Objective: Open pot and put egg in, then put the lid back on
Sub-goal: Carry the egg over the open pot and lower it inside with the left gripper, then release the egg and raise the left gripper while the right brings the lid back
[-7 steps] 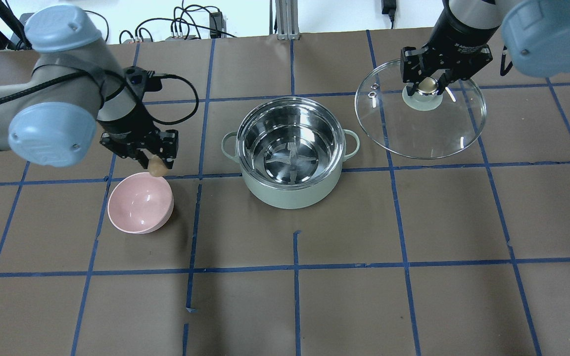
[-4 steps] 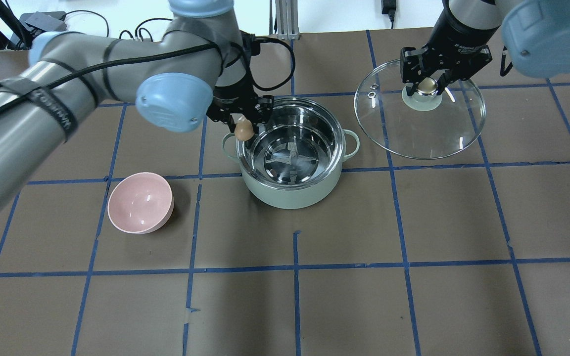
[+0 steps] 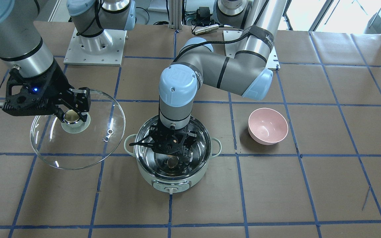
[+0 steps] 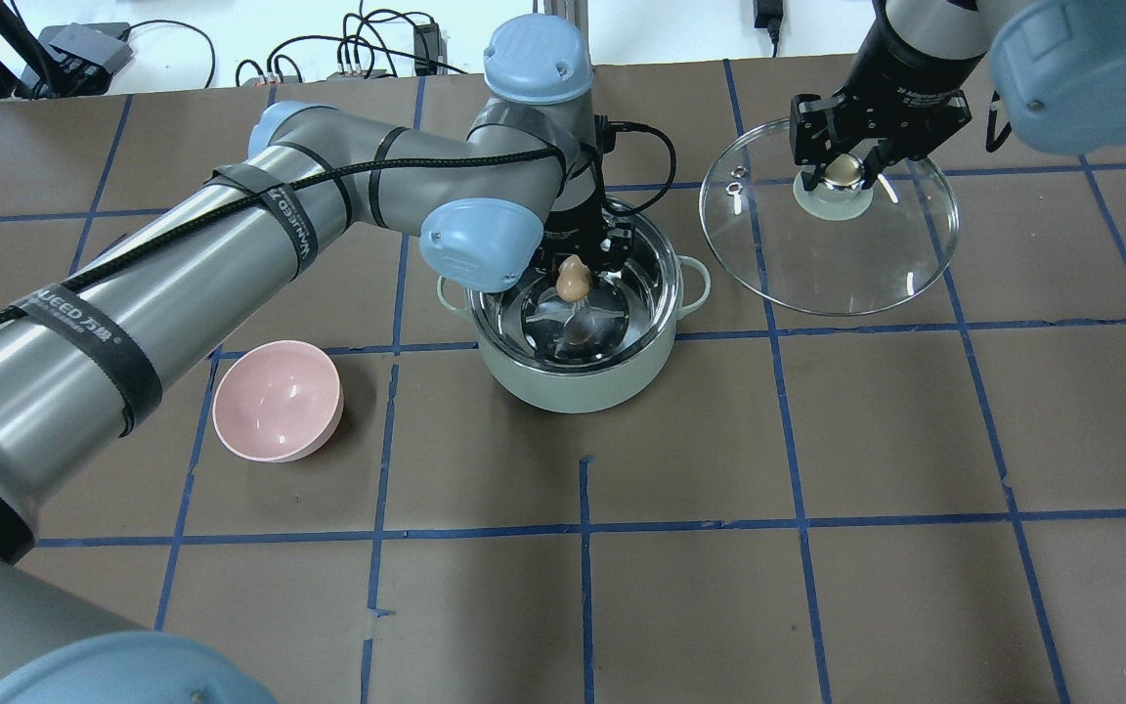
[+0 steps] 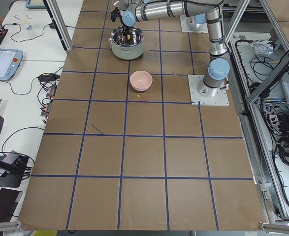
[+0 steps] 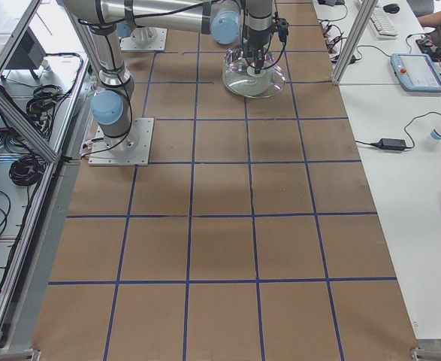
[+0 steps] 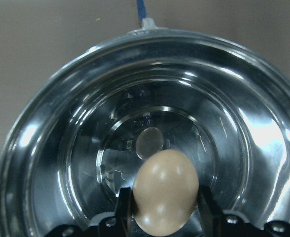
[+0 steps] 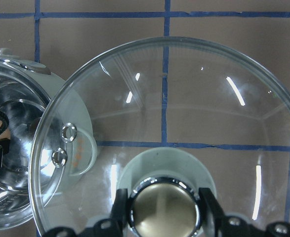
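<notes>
**Egg held over open pot, lid held aside**

On the table point(image 4: 817, 440), the pot point(image 4: 573, 386) is seen uncovered, its steel inside showing. The lid point(image 4: 846, 264) is gripped by its knob point(image 8: 163, 215) in the right gripper point(image 4: 844, 168), to the pot's right (overhead view). It seems to be held clear of the table, though that is hard to judge. A bowl point(image 4: 275, 401) is set well to the pot's left. The egg point(image 4: 573, 281) is clamped between the fingers of the left gripper point(image 7: 165, 207), over the pot's middle.
</notes>
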